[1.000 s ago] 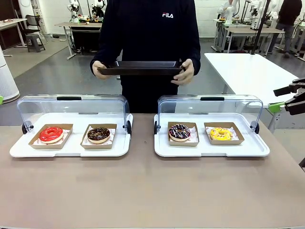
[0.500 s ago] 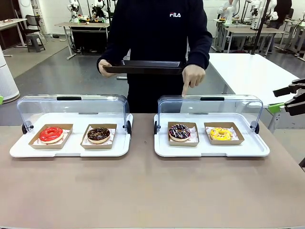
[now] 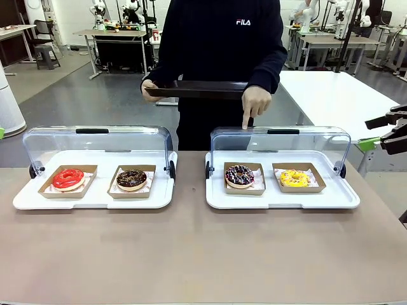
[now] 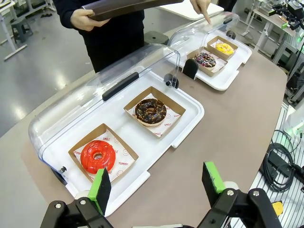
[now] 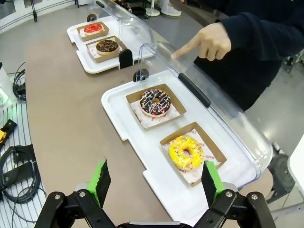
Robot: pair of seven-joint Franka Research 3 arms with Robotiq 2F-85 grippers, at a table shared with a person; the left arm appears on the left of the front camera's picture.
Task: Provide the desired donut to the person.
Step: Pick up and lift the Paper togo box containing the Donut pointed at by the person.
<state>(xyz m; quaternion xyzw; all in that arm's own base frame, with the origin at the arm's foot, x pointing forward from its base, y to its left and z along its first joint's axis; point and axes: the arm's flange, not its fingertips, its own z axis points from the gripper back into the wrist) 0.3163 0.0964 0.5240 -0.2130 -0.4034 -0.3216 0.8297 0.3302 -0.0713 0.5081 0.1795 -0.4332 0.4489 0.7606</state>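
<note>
L gripper (image 4: 156, 185): jaws wide apart, nothing btwn the green pads (image 4: 100, 190), hanging above the near table edge. Just beyond it sat a white display tray (image 4: 187, 124) w/ a clear dome lid (image 4: 95, 95) raised at the far side. On that tray were two brown card boxes. One held a red-glazed donut (image 4: 98, 156), the other a choc-glazed donut (image 4: 150, 110). Their paper liners (image 4: 164, 128) read "SMILE" and "YUMMY".

R gripper (image 5: 156, 183): jaws also wide apart, empty, over the near rim of a second white tray (image 5: 118, 118). From the front it hung off the table's right end (image 3: 388, 130), well apart from any donut. On this tray the box nearer the table's middle held the sprinkled choc donut (image 5: 155, 101). The outer box held a yellow-iced donut (image 5: 186, 152). Its dome lid (image 5: 223, 114) was likewise raised behind them.

The person (image 3: 219, 51) stood at the far side in a black sweatshirt w/ a white "FILA" logo (image 3: 243, 22). Their pointing hand (image 3: 255, 101) had its index finger aimed down at the lid's top edge, directly above the sprinkled choc donut. Whether it touched the lid couldn't be told. Their other hand (image 3: 151, 91) held a black serving tray (image 3: 197, 89) level at waist height.
</note>
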